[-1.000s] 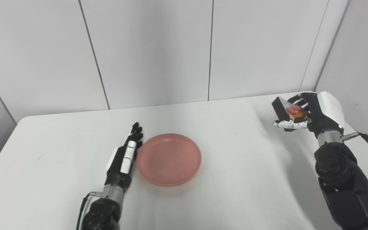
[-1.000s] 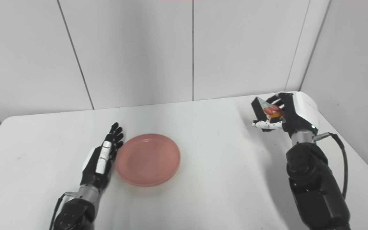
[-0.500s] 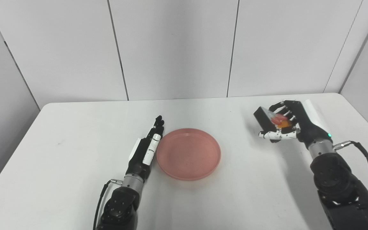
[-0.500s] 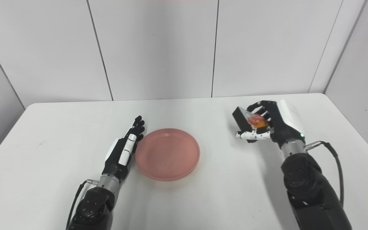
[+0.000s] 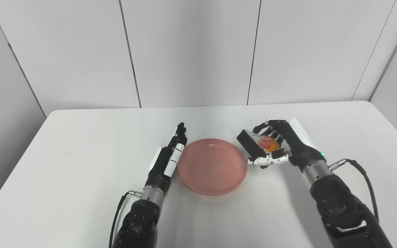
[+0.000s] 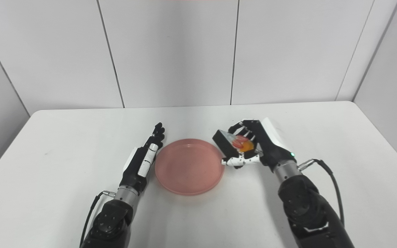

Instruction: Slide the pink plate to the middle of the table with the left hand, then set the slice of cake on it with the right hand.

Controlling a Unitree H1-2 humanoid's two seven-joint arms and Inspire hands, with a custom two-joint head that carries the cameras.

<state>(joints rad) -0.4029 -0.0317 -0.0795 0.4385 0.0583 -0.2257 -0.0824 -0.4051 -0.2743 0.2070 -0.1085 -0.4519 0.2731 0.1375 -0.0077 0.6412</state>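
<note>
The pink plate [image 5: 213, 166] lies flat near the middle of the white table [image 5: 64, 172]. My left hand [image 5: 168, 159] is open with fingers straight, edge-on against the plate's left rim. My right hand [image 5: 277, 148] is shut on the slice of cake [image 5: 257, 146], a dark wedge with red and orange topping, and holds it just above the table at the plate's right rim. The same scene shows in the right eye view, with the plate [image 6: 189, 166], the left hand [image 6: 144, 159], and the right hand [image 6: 256, 147] holding the cake [image 6: 232, 144].
Grey wall panels [image 5: 191, 51] stand behind the table's far edge. A black cable [image 5: 364, 175] loops off my right forearm. The table's left and right parts hold nothing else.
The camera has panned, shifting the whole picture. My right hand has carried the cake leftward from the table's far right to the plate's right rim. The left hand stays beside the plate.
</note>
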